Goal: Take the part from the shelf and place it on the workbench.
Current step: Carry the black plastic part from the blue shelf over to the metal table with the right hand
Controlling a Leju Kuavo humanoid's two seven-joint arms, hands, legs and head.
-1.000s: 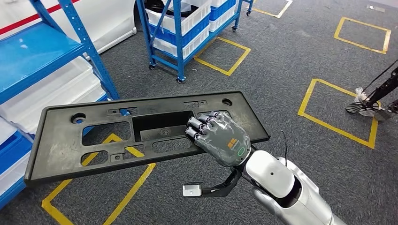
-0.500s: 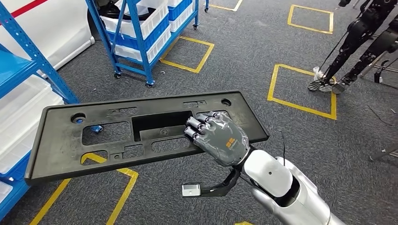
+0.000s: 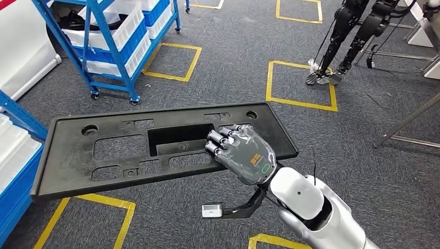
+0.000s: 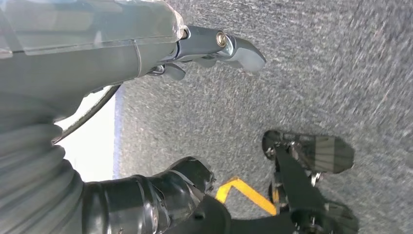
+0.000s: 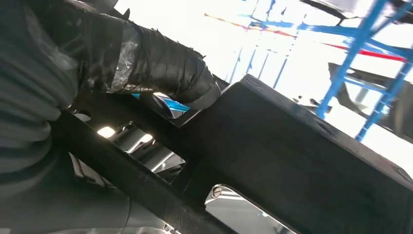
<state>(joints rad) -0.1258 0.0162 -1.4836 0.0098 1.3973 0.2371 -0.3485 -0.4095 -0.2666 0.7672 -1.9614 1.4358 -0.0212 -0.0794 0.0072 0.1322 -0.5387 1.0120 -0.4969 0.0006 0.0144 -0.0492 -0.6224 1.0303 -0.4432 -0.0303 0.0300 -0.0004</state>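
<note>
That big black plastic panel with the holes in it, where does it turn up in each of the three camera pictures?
Head view: the black panel stretches across the middle, held near its right end by the right hand.
Left wrist view: not in it; carpet floor and the left hand.
Right wrist view: it fills the lower right, seen close up.
Shared landmark: the blue shelf rack behind the panel.

Silver right arm [image 3: 311,207], glossy grey right hand [image 3: 244,153] with orange logo, thin black cable
</note>
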